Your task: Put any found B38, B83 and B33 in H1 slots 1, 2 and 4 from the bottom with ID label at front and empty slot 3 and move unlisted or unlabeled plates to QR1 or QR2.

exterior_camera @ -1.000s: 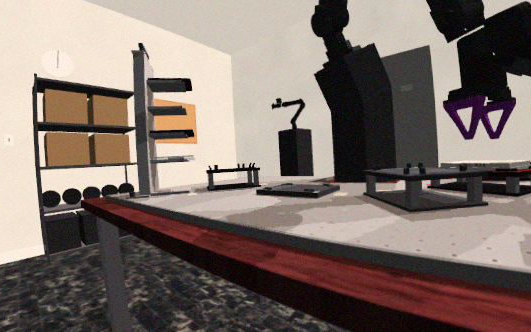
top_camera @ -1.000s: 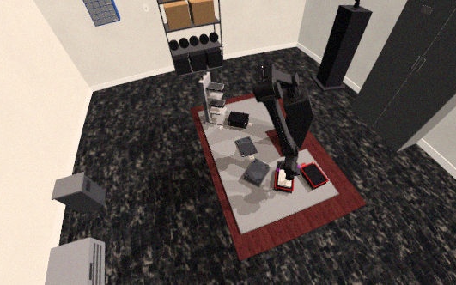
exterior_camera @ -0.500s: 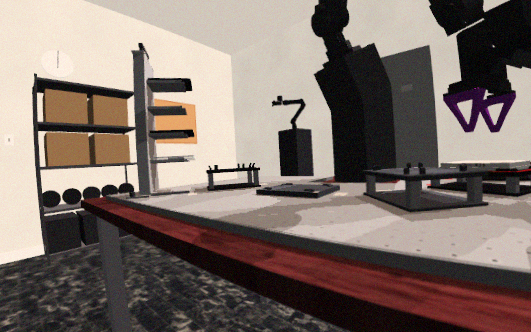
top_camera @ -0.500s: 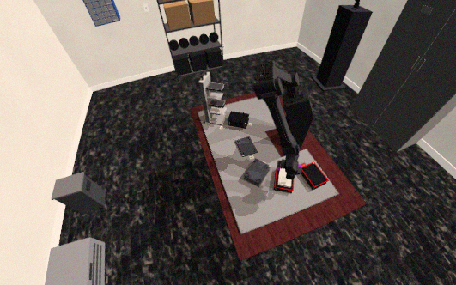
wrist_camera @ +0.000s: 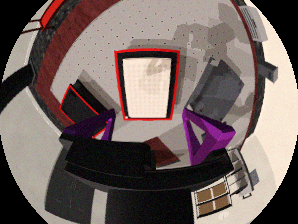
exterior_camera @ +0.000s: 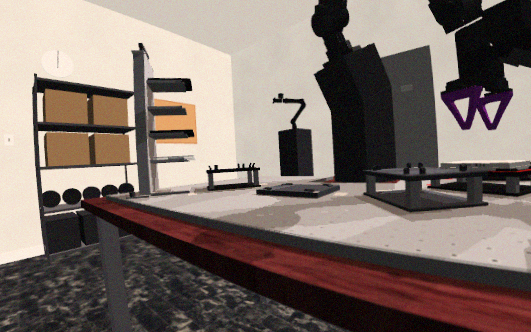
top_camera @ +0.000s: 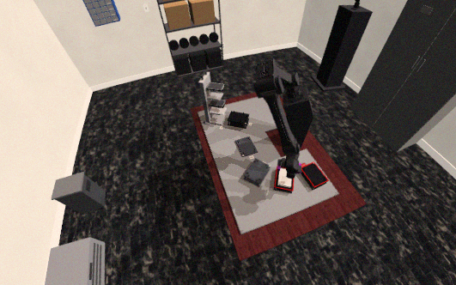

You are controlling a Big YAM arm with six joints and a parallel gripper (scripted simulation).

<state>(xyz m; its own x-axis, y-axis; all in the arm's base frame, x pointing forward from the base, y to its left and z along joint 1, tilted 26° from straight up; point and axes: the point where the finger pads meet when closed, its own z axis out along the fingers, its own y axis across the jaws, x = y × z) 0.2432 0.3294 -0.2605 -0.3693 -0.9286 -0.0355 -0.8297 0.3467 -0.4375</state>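
Built of matte black, blocky links [exterior_camera: 355, 100], with a broad slab-like lower segment and narrower upper segments joined by chunky round-edged joints [exterior_camera: 330, 20]. Ends in a boxy black wrist housing [exterior_camera: 500, 40] carrying a gripper [exterior_camera: 477, 107] with two purple fingers [exterior_camera: 462, 107], each an open triangular frame tapering to a point. From the wrist view, shows the same purple triangles [wrist_camera: 209, 137] on either side of a wide black crossbar [wrist_camera: 133, 163]. No cables, screws or markings can be made out at this resolution.
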